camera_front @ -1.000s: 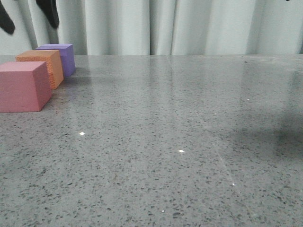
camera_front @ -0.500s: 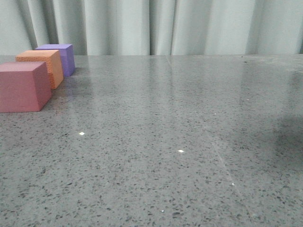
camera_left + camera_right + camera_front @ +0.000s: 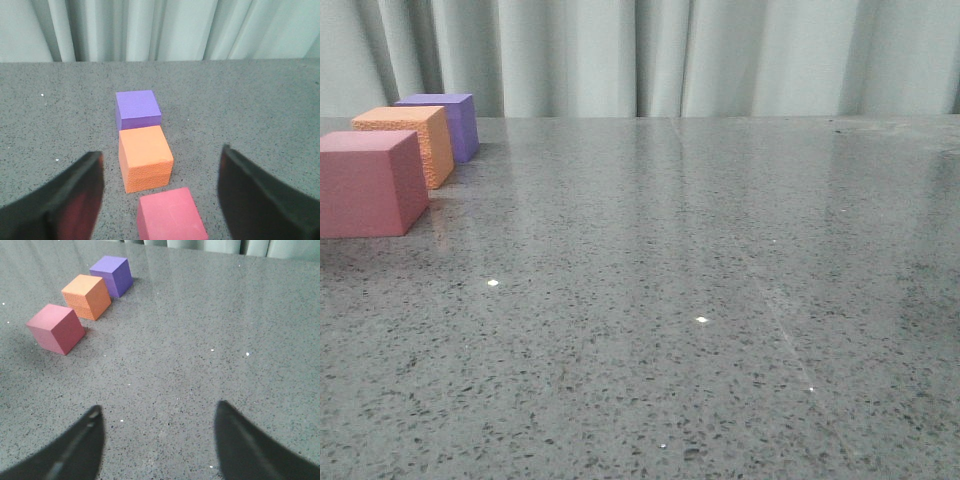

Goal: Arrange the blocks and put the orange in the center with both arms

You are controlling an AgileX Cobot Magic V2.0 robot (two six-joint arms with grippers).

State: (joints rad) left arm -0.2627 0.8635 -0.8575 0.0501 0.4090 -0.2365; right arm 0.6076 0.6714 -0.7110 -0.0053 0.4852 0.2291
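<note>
Black and tapered, your left gripper point(image 3: 160, 195) has its fingers spread wide with nothing between them but air; it hangs above the near end of the block row, holding nothing. Below the gap, in the left wrist view, sits the pink-red cube point(image 3: 171, 215), apart from both fingers. Just beyond it is the orange cube point(image 3: 145, 157) (its rough, spongy face is turned toward the camera), and the purple cube point(image 3: 137, 108) sits right behind that, so close you cannot tell whether the two touch.

Your right gripper point(image 3: 157, 447) is likewise wide open and empty, well apart from the cubes, over bare speckled grey tabletop point(image 3: 210, 330). From there the three blocks run in a diagonal line: pink-red point(image 3: 56, 328), orange point(image 3: 86, 296), purple point(image 3: 112, 275), with a small gap between pink-red and orange.

In the front view neither arm shows. The row stands at the table's left edge, orange in the middle, pink-red point(image 3: 370, 183) nearest, then orange point(image 3: 408, 142), then purple point(image 3: 448, 123), before a pale pleated curtain point(image 3: 660, 55).
</note>
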